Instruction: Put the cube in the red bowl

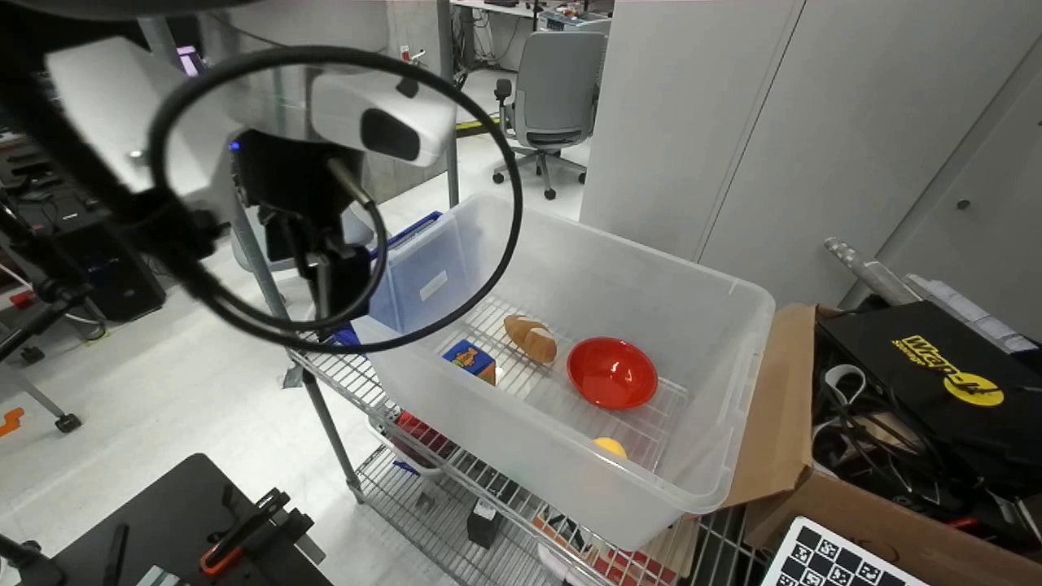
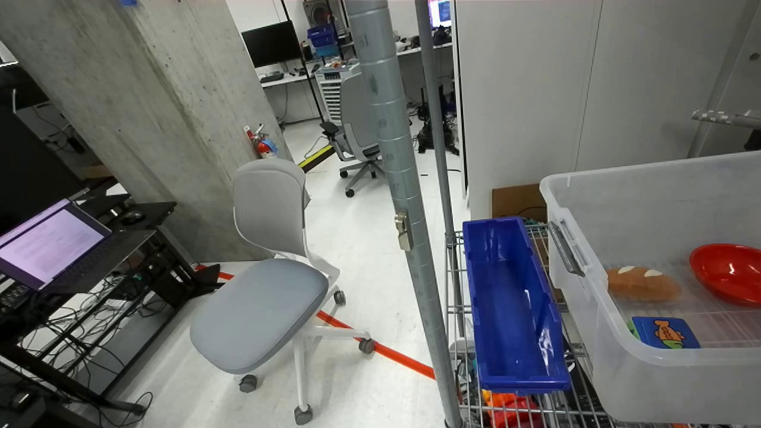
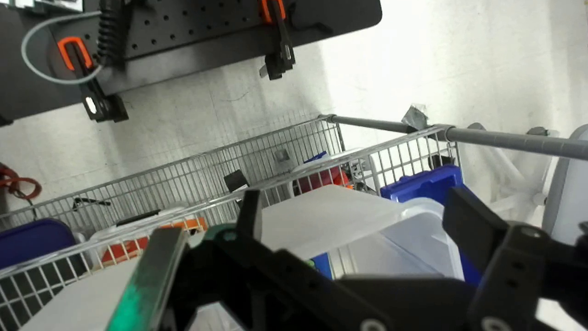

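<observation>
The cube (image 1: 470,359) is a boxy block with a blue top bearing a fish picture and a yellow-orange side. It lies on the floor of the translucent white bin (image 1: 651,264) and also shows in an exterior view (image 2: 666,333). In the wrist view a corner of the cube (image 3: 323,265) shows behind a finger. The glossy red bowl (image 1: 612,373) stands upright in the same bin; it also shows in an exterior view (image 2: 728,274) and is hidden in the wrist view. My gripper (image 3: 360,216) is open and empty, its fingers wide apart, above the bin's end.
A brown bread-like item (image 1: 531,338) lies between cube and bowl. A yellow rounded item (image 1: 610,446) lies near the bin wall. A blue bin (image 2: 511,303) stands beside the white bin on the wire shelf. A cardboard box (image 1: 773,407) stands at the opposite end.
</observation>
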Available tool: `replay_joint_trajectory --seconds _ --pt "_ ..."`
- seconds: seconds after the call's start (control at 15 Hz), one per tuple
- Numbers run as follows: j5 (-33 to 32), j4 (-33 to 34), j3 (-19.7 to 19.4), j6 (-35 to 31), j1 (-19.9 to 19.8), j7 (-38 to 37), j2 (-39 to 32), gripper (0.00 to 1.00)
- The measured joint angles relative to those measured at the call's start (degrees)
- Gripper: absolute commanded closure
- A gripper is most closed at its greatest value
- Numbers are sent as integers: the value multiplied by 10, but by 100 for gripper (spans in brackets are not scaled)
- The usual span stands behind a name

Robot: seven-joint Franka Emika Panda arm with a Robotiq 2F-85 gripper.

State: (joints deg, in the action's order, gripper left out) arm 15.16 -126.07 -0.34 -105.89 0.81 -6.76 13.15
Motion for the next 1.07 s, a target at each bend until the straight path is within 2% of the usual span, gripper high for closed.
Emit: replay_joint_trajectory --seconds 0.33,0.73,1.07 --pt "-73 149 20 -17 3 -47 -193 0" --pt "-149 337 18 -16 20 -49 -414 0" --pt "-207 471 5 -15 47 -48 -556 0"
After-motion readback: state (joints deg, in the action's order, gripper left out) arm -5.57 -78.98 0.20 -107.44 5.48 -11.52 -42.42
